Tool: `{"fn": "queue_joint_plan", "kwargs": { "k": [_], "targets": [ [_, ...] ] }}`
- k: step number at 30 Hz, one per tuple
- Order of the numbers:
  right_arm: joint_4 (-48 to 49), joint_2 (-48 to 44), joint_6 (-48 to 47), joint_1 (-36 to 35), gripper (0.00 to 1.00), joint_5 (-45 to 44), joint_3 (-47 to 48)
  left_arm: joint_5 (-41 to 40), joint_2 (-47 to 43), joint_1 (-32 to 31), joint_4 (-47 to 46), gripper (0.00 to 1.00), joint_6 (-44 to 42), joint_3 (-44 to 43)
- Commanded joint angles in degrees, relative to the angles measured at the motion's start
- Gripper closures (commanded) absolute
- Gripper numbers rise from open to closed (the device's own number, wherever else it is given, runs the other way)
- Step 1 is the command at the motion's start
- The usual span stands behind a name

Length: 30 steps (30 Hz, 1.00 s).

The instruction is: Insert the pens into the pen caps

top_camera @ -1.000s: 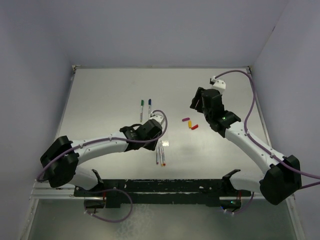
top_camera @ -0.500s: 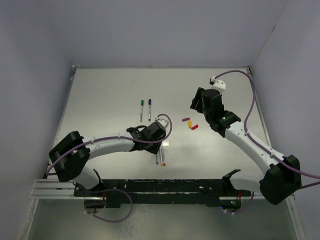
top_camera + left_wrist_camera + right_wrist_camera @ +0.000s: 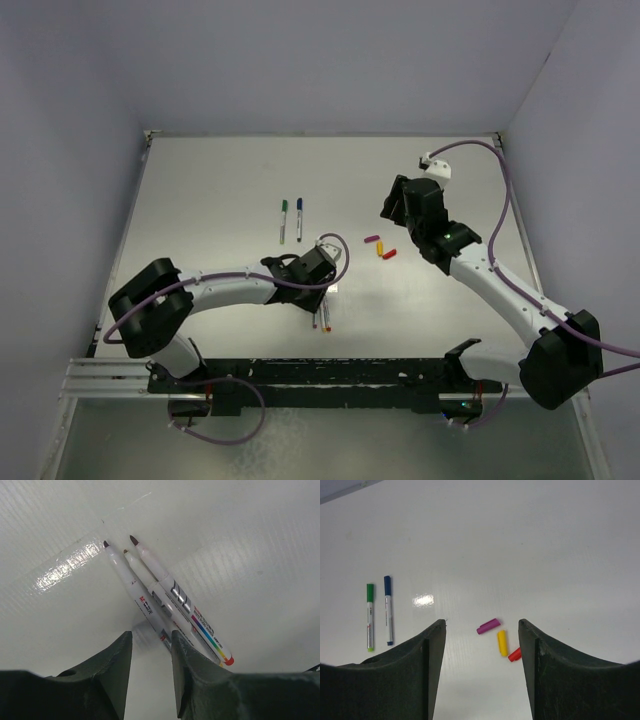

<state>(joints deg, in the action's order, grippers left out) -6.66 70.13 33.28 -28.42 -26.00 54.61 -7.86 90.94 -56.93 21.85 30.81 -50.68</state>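
Left in the right wrist view: a green-capped pen (image 3: 370,617) and a blue-capped pen (image 3: 388,612), both white-barrelled. Centre: magenta cap (image 3: 488,626), yellow cap (image 3: 502,643), red cap (image 3: 515,654). Left wrist view: white pens (image 3: 160,597), one rainbow-striped.

Left gripper (image 3: 151,641) low, jaws narrowly apart — right gripper (image 3: 481,626) raised, jaws wide apart

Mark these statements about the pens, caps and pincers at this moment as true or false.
1. The green pen and blue pen are both capped. True.
2. The right pincer grips the yellow cap. False: it is open and empty, and the cap lies loose below it.
3. Three uncapped pens lie bunched side by side at the open left pincer. True.
4. The magenta cap lies right beside the blue pen. False: it lies well apart from that pen, next to the yellow cap and the red cap.
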Motion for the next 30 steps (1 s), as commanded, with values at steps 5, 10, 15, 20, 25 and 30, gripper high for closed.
{"fn": "queue_joint_plan", "kwargs": {
  "k": [5, 10, 15, 20, 25, 30],
  "targets": [
    [1.5, 0.0, -0.2, 0.2, 0.39, -0.3, -0.2, 0.3, 0.5, -0.5, -0.3, 0.60, 0.1, -1.7],
    [1.6, 0.3, -0.1, 0.2, 0.39, 0.1, -0.2, -0.7, 0.5, -0.5, 2.4, 0.60, 0.5, -1.7],
    [1.9, 0.5, 0.1, 0.2, 0.39, 0.4, -0.2, -2.3, 0.9, -0.6, 4.5, 0.61, 0.4, -1.7],
    [1.8, 0.7, 0.1, 0.2, 0.39, 0.7, 0.0, -2.5, 1.3, -0.6, 4.5, 0.61, 0.6, -1.9],
    [1.8, 0.7, 0.0, 0.2, 0.40, 1.0, -0.2, -2.8, 1.7, -0.6, 4.3, 0.62, 0.7, -2.1],
    [1.7, 0.6, 0.1, 0.3, 0.40, 1.3, -0.4, -3.2, 2.6, -0.5, 3.9, 0.63, 0.7, -2.1]
  ]
}}
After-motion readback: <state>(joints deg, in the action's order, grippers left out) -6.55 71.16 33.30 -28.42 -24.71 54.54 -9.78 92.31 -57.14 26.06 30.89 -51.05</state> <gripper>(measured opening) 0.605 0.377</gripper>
